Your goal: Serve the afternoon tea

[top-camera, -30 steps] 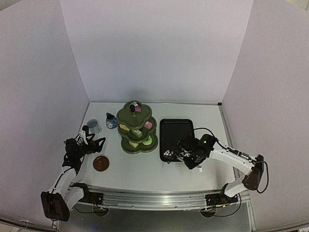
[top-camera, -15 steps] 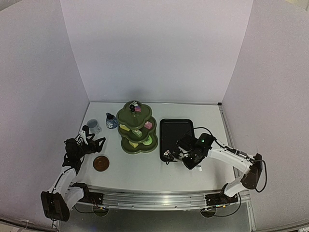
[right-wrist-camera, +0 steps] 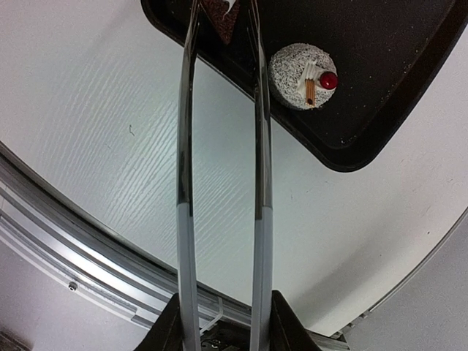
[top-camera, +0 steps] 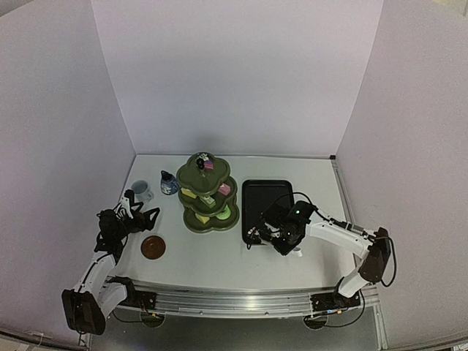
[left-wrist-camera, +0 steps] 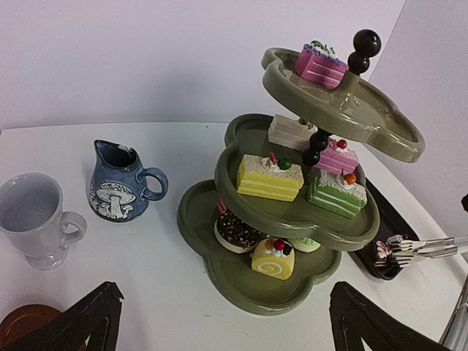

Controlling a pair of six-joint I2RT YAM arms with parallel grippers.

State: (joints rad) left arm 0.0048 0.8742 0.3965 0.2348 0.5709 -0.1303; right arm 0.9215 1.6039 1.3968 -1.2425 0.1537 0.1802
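Note:
The olive-green three-tier stand [top-camera: 207, 194] stands mid-table and holds several small cakes [left-wrist-camera: 270, 178]. The white mug [left-wrist-camera: 33, 216], the blue pot [left-wrist-camera: 117, 183] and a brown coaster [top-camera: 153, 247] lie to its left. My left gripper [left-wrist-camera: 227, 333] is open and empty, low over the table to the left of the stand. My right gripper [right-wrist-camera: 223, 322] is shut on the metal tongs [right-wrist-camera: 259, 146]. The tong tips straddle a dark brown cake [right-wrist-camera: 219, 16] at the near-left corner of the black tray [right-wrist-camera: 380, 110]. A round speckled cake with a cherry [right-wrist-camera: 303, 67] lies beside it.
The black tray [top-camera: 266, 205] lies right of the stand, close to its lowest tier. The tong tips and dark cake also show at the right edge of the left wrist view [left-wrist-camera: 420, 248]. White walls close in the table on three sides. A metal rail [right-wrist-camera: 44, 219] runs along the near edge.
My right arm has shifted left with the tongs, bringing their tips to the tray's near-left corner. The left arm has not moved.

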